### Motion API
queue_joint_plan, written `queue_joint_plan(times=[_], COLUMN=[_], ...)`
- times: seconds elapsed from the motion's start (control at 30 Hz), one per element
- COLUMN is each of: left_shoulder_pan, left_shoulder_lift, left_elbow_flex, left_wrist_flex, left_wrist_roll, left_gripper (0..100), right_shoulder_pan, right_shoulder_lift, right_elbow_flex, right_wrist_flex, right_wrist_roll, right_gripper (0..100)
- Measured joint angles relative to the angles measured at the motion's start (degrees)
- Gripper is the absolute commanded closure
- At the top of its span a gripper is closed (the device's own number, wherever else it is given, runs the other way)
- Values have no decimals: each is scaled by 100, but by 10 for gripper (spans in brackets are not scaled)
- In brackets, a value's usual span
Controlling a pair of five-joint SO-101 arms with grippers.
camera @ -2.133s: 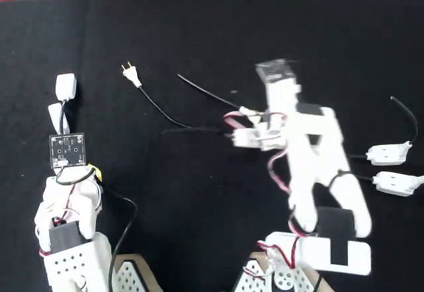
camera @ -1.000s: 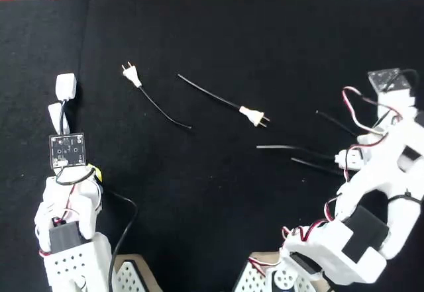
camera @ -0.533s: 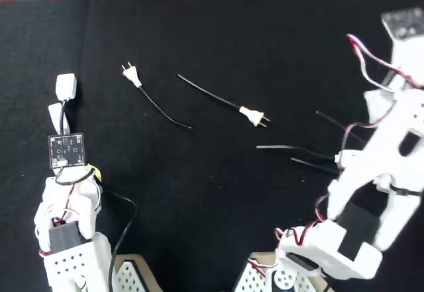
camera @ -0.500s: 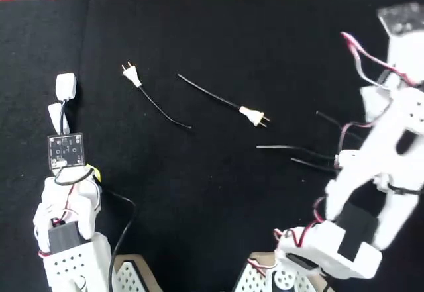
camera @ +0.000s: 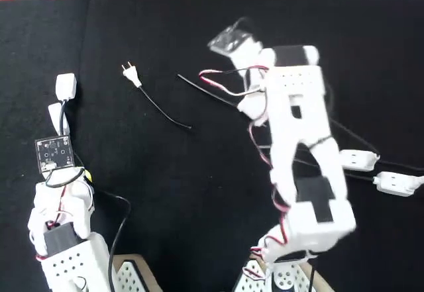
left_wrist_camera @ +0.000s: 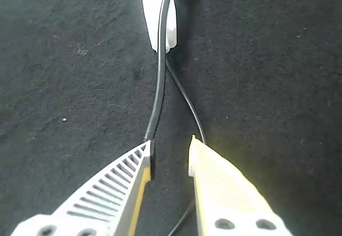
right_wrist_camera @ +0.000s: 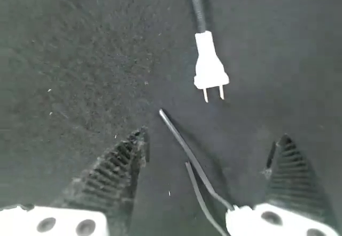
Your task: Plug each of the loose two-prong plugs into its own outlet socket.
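One loose white two-prong plug [camera: 131, 74] lies at the back left on its black cord. A second white plug [right_wrist_camera: 210, 69] lies on the cloth just ahead of my right gripper [right_wrist_camera: 211, 141], which is wide open and holds nothing; its prongs point toward the fingers. The right arm [camera: 295, 106] stretches over the table's middle and covers that plug from above. Two white sockets [camera: 64, 87] lie at the left. My left gripper [left_wrist_camera: 170, 144] sits low on the near side of one socket [left_wrist_camera: 159, 11], open, with that socket's black cords running between its fingertips.
Two more white sockets [camera: 358, 161] with cords lie at the right beside the right arm. Loose black cord ends [right_wrist_camera: 184, 145] lie between the right gripper's fingers. The table is covered in black cloth [camera: 199, 193].
The right arm has swung from the table's right edge back to the middle, over the second plug. The left arm has shifted slightly to the left.
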Motion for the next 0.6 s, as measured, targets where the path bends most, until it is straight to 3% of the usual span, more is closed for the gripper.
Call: queue_joint_plan(times=[0.17,0.6], left_shoulder_pan=[0,0], left_shoulder_lift=[0,0], left_elbow_flex=[0,0], left_wrist_flex=[0,0], left_wrist_roll=[0,0], left_gripper=[873,873], right_shoulder_pan=[9,9], right_shoulder_lift=[1204,1943], right_elbow_flex=[0,-149], right_wrist_flex=[-404,-914], right_wrist_roll=[273,686], right_gripper=[922,890])
